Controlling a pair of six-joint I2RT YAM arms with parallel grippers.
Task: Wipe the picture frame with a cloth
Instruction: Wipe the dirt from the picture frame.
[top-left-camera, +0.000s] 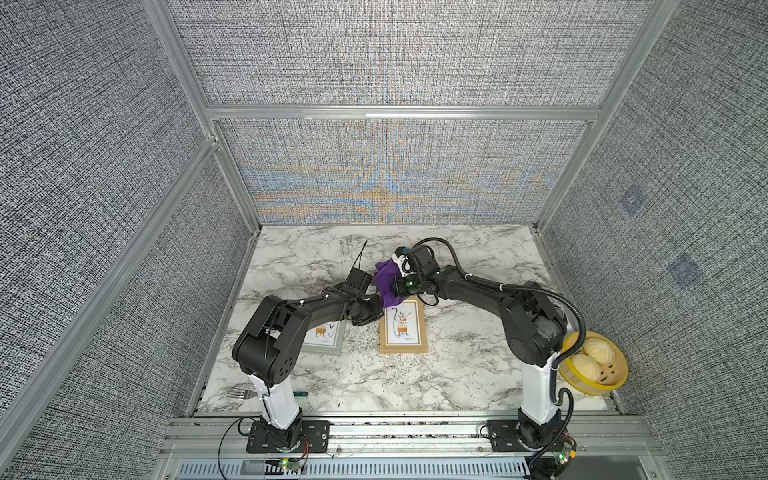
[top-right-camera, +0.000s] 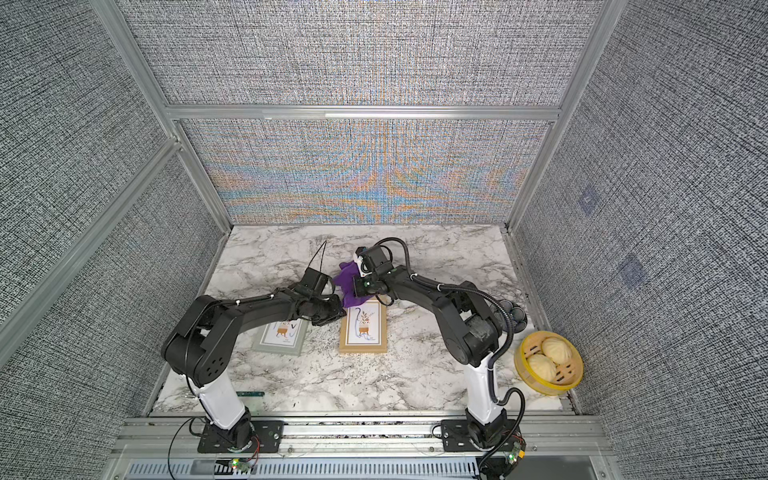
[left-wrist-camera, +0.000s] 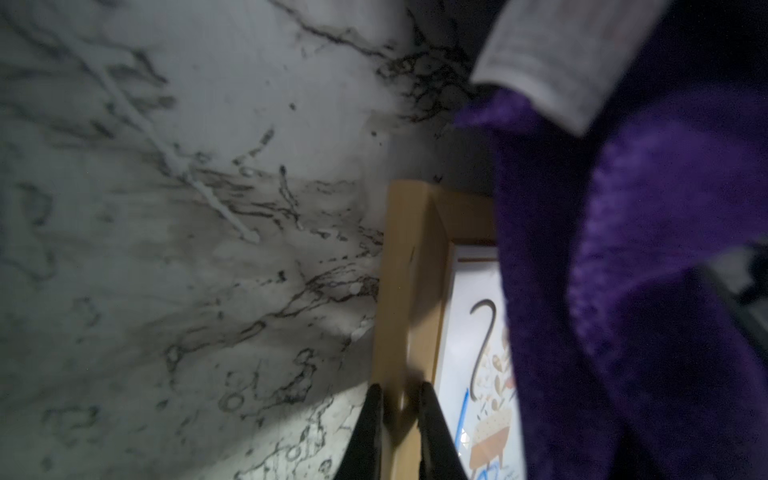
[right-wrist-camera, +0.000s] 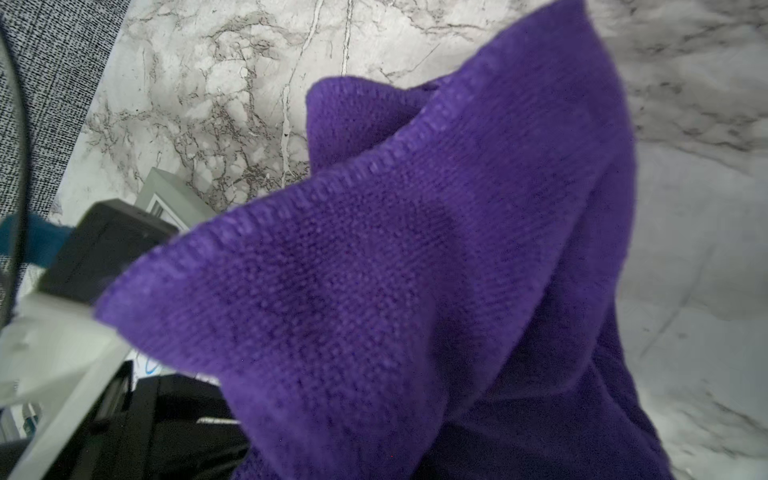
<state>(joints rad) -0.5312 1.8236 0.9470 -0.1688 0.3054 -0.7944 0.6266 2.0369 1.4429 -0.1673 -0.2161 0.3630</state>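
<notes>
A light wooden picture frame (top-left-camera: 403, 328) (top-right-camera: 363, 328) lies flat at the table's middle, holding a plant print. My left gripper (top-left-camera: 370, 313) (left-wrist-camera: 398, 390) is shut on the picture frame's (left-wrist-camera: 409, 270) left rail, with one black finger (left-wrist-camera: 372, 415) on each side of the wood. The purple cloth (top-left-camera: 388, 282) (top-right-camera: 347, 282) hangs bunched over the frame's far end, with my right gripper (top-left-camera: 395, 289) shut on it. In the right wrist view the cloth (right-wrist-camera: 415, 270) takes up most of the picture. In the left wrist view the cloth (left-wrist-camera: 623, 249) covers part of the print.
A second, grey-green picture frame (top-left-camera: 324, 338) (right-wrist-camera: 166, 195) lies left of the wooden one, partly under my left arm. A yellow steamer basket (top-left-camera: 598, 388) with buns (top-left-camera: 596, 349) stands at the right edge. A fork (top-left-camera: 243, 392) lies near the left arm's base. Fabric walls enclose three sides.
</notes>
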